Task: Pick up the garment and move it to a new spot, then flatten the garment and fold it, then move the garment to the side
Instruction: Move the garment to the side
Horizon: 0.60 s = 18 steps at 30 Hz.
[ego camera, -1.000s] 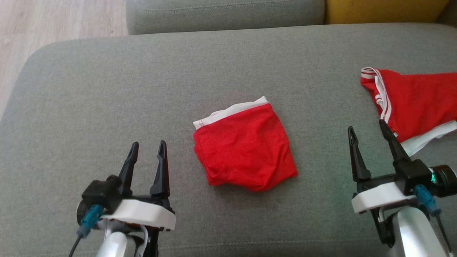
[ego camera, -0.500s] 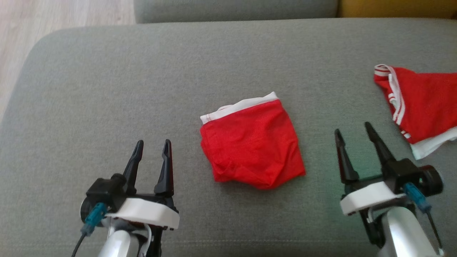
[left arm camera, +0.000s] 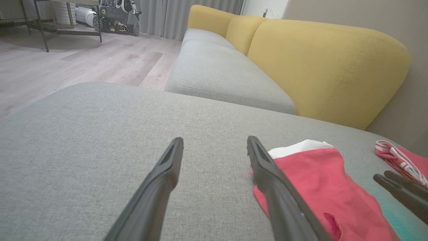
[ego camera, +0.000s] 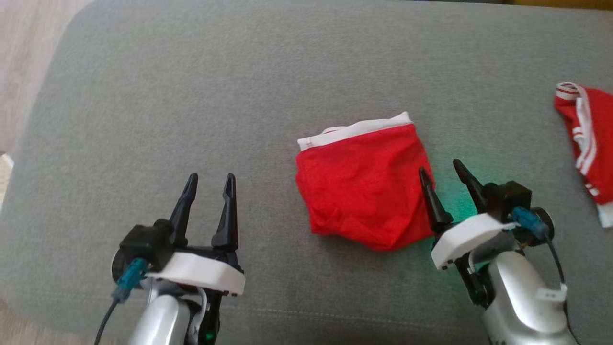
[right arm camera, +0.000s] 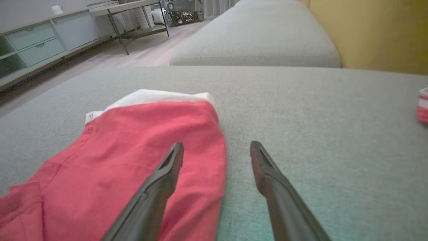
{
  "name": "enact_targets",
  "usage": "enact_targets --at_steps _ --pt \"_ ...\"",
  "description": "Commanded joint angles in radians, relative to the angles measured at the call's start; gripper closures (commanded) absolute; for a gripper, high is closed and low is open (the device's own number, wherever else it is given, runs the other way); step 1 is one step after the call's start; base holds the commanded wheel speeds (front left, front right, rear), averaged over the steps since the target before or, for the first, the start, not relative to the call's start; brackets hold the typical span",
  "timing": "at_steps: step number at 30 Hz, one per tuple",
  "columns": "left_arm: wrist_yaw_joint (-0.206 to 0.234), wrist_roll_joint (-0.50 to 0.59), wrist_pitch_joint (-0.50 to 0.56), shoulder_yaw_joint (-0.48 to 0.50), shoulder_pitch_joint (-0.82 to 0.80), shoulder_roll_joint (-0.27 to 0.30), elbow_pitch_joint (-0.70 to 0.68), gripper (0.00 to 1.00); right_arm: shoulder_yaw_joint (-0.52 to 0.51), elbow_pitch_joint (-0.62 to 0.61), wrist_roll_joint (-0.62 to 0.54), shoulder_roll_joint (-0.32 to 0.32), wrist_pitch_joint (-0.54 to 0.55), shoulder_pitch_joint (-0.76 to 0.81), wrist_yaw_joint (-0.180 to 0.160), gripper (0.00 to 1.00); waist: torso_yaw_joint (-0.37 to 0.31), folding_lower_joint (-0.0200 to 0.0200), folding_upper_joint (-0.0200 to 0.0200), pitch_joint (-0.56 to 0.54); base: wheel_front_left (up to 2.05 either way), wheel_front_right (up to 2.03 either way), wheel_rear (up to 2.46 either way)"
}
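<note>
The grey cushion (ego camera: pixel 191 96) carries the folded red garment (ego camera: pixel 364 187) near its middle. A second red piece (ego camera: pixel 586 139) is cut off at the right edge. The right tool (ego camera: pixel 438 166), released, has one finger over the garment's edge; whether it touches is unclear. The left tool (ego camera: pixel 211 177), released, is apart from the garment.

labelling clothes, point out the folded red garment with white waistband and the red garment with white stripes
folded red garment with white waistband (ego camera: pixel 364 189), head view, middle of red fabric
red garment with white stripes (ego camera: pixel 601 129), head view, red fabric beside its stripes
</note>
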Motion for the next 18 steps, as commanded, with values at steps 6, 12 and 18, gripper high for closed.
enact_targets --at_steps 6,12,18 --pt "0.006 -0.001 -0.006 0.016 -0.049 0.006 -0.032 0.0 0.037 0.086 0.064 0.007 0.033 -0.082 -0.001 0.0 0.033 0.0 0.0 0.011 0.0 0.0 0.0" --pt "0.009 -0.002 -0.006 0.013 -0.053 0.006 -0.037 0.0 0.062 0.169 0.093 0.004 0.058 -0.108 -0.001 0.0 0.043 0.0 0.0 0.018 0.0 0.0 0.0" --pt "0.011 -0.002 -0.006 0.019 -0.065 0.006 -0.044 0.0 0.185 0.198 0.161 -0.024 0.083 -0.135 -0.001 1.0 0.038 0.0 0.0 0.036 0.0 0.0 0.0"
